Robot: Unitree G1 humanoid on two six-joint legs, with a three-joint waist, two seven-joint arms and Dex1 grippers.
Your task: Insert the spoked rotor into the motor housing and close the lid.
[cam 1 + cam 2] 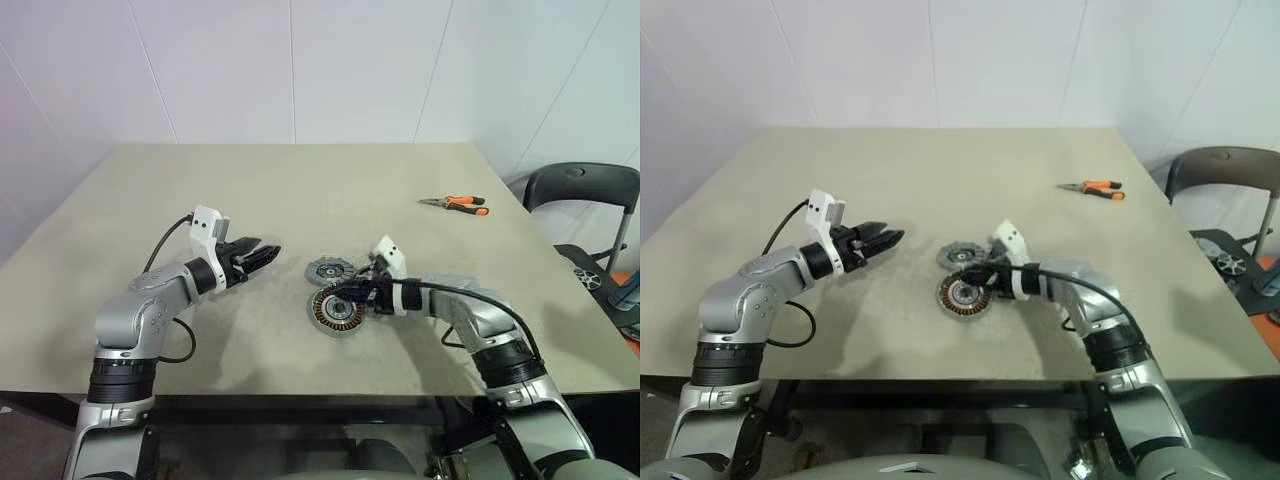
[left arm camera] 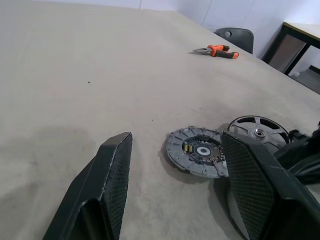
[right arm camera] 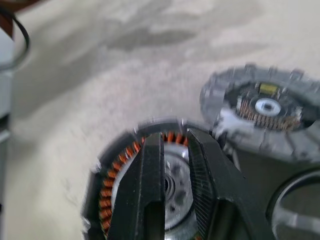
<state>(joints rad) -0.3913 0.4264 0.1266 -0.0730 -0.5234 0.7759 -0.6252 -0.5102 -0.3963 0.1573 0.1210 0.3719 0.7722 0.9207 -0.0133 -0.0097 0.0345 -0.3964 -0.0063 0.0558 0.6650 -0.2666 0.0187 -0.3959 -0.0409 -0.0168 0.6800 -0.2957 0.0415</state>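
The motor housing [image 1: 335, 312], a dark cup ringed with copper coils, lies on the table near the front middle. Just behind it lies the grey notched lid [image 1: 328, 270], flat on the table. The shiny spoked rotor [image 2: 258, 131] rests beside the lid, on the side of my right arm, partly hidden by that arm. My right gripper [image 3: 175, 134] holds the housing, its fingers drawn together on its thin rim. To the left of the parts, my left gripper [image 1: 268, 252] is open and empty, pointing at the lid.
Orange-handled pliers [image 1: 455, 204] lie at the far right of the table [image 1: 200, 180]. A dark chair [image 1: 580, 195] stands beyond the table's right edge.
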